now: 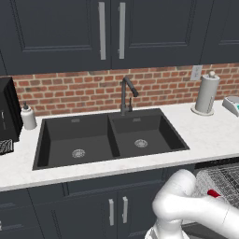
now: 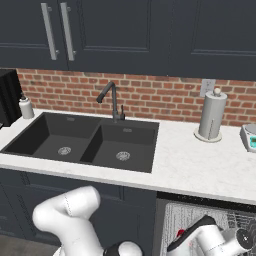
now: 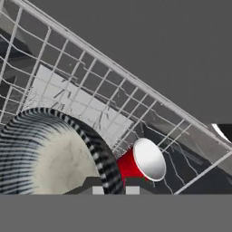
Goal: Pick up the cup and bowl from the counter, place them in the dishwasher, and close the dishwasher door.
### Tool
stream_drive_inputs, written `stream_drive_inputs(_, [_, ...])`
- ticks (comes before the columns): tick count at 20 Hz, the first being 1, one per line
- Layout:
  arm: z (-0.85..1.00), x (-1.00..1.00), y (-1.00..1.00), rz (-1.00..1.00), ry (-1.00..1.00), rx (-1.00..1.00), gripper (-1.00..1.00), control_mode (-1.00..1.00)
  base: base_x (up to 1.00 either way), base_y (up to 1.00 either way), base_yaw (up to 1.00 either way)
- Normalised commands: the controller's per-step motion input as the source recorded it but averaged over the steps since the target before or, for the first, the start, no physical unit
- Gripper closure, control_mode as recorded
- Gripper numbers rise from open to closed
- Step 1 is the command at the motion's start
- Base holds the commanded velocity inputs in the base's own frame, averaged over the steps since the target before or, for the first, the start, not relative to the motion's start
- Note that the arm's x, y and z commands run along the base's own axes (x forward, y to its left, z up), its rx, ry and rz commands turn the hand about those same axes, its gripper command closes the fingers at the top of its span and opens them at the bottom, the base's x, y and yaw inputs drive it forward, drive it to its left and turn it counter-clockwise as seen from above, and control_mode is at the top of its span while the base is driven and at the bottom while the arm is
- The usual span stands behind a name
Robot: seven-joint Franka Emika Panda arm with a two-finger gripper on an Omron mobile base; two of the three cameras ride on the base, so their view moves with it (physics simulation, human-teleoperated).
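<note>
Down in the dishwasher's pale wire rack [image 3: 68,90], my gripper [image 3: 115,190] is shut on the rim of the bowl [image 3: 45,158], which is black-and-white striped outside and beige inside. The red cup [image 3: 129,165] lies on its side in the rack just right of the bowl, its white inside facing the camera. From the base, the cup shows as a red spot [image 1: 214,193] [image 2: 181,233] behind my lowered arm, in the pulled-out rack [image 1: 224,175] [image 2: 175,220] under the counter [image 1: 210,135] [image 2: 200,170]. The dishwasher door is out of view.
A black double sink [image 1: 112,137] with a dark faucet [image 1: 125,95] sits in the counter. A paper-towel roll [image 1: 207,93] and a scale [image 1: 232,105] stand at the right, a soap bottle [image 1: 28,116] at the left. Dark cabinet doors [image 1: 116,210] lie below the sink.
</note>
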Motion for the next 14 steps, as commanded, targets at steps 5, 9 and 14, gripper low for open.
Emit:
stream_drive_inputs(5, [-0.57, 0.19, -0.38, -0.21, 0.00, 0.00, 1.00, -1.00, 0.00, 0.00, 0.00])
stream_drive_inputs(9, [-0.38, 0.09, -0.18, -0.15, 0.00, 0.00, 1.00, -1.00, 0.00, 0.00, 0.00])
stream_drive_inputs(14, [-0.24, 0.09, -0.09, -0.11, 0.00, 0.00, 1.00, -1.00, 0.00, 0.00, 0.00])
